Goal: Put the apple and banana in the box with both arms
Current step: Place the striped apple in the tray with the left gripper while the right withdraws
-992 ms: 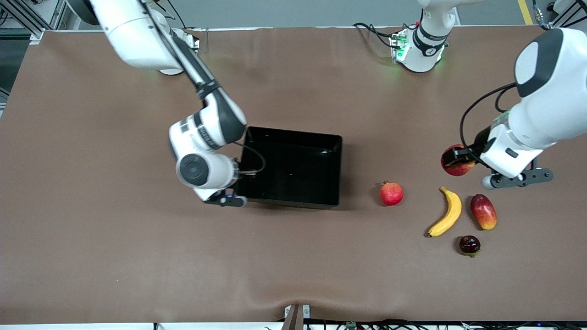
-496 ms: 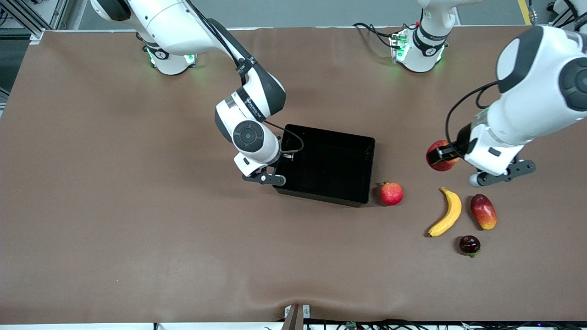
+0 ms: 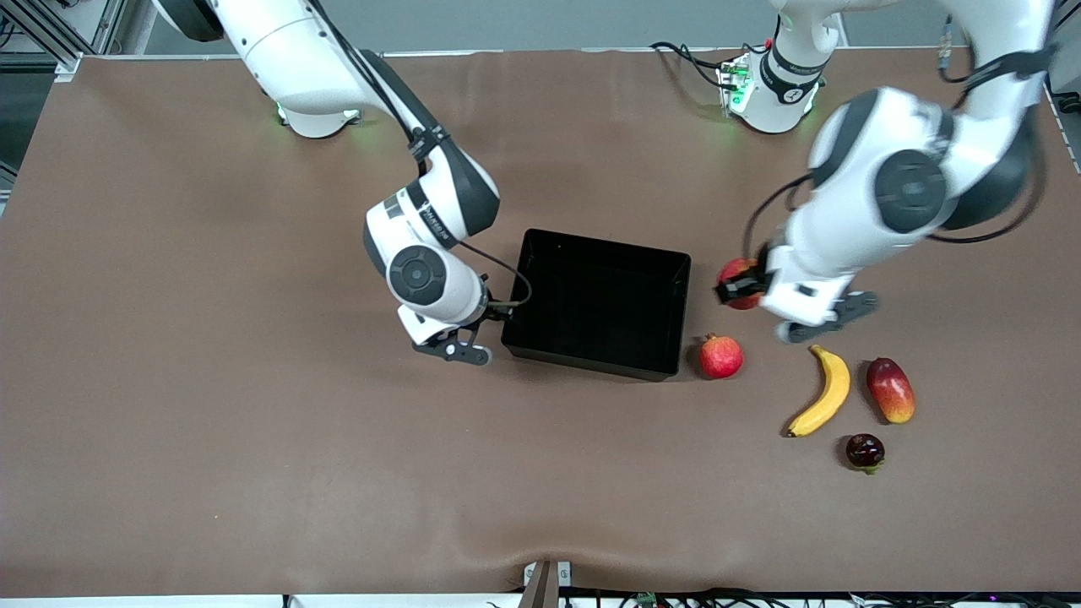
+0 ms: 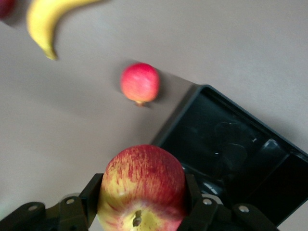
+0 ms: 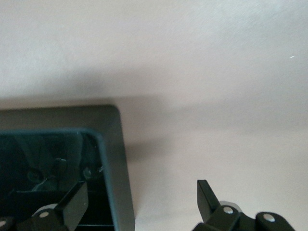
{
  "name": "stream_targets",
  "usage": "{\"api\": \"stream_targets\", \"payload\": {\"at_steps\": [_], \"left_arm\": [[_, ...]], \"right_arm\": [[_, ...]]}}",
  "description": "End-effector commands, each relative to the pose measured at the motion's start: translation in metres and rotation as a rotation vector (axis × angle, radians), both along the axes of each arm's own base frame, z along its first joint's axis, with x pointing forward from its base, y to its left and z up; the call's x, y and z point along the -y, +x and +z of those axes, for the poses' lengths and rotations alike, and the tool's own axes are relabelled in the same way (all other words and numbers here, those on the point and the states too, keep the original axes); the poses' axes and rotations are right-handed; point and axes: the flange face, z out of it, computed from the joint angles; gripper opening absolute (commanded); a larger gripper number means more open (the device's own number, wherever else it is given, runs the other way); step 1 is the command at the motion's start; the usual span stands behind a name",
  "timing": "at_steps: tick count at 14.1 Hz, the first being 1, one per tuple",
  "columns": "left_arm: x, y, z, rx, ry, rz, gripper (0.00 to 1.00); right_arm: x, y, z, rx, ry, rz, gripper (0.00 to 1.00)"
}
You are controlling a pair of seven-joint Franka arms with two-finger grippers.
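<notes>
Brown tabletop; left gripper (image 4: 142, 204) clamps streaked apple (image 4: 143, 185).

A pinkish-red round fruit with a crown tip (image 3: 720, 356) lay on the brown table (image 3: 253, 473). Toward the left arm's end lay an oblong red-yellow mango (image 3: 890, 390), with a small dark fruit (image 3: 865, 451) nearer the front camera.

From the front I can't see most of the apple (image 3: 737, 275): the left hand (image 3: 743, 287) and its wrist cover it. My left wrist view cuts the apple (image 4: 143, 188) off at its lower edge, and the banana (image 4: 48, 19) runs out of the picture, smeared. The right hand (image 3: 494, 314) is mostly hidden under its own wrist from the front. My right wrist view cuts off all but one corner of the box (image 5: 113, 144).
</notes>
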Motion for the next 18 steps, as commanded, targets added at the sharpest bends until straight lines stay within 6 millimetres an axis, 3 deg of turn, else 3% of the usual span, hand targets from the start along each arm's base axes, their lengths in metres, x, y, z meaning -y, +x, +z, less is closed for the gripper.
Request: {"api": "stream_targets", "payload": {"at_steps": [1,6,8,10,13,16,18], "left_arm": [[0.028,-0.014,-0.033,0.035,0.0,0.033,0.0],[0.08,-0.047,-0.089,0.014,0.055,-0.061,0.0],[0.082,-0.053,-0.111,-0.011,0.083,-0.089,0.0],[0.086,-0.057,-0.135,-0.031,0.092,-0.108,0.0],[0.09,-0.056,-0.178,-0.066,0.064,-0.115,0.0],[0.093,-0.054,-0.208,-0.069,0.055,-0.139,0.0],[0.093,-0.057,-0.228,-0.083,0.061,-0.152,0.0]], "right_arm": [[0.03,0.016,0.007,-0.01,0.005,-0.042,1.0],[0.11,0.047,-0.002,-0.014,-0.049,0.056,1.0],[0.142,0.054,-0.009,-0.028,-0.043,0.084,1.0],[0.198,0.064,-0.01,-0.037,-0.019,0.125,1.0],[0.267,0.071,-0.013,-0.076,0.004,0.137,1.0],[0.319,0.079,-0.013,-0.06,0.02,0.124,1.0],[0.354,0.076,-0.028,-0.061,0.037,0.133,1.0]]}}
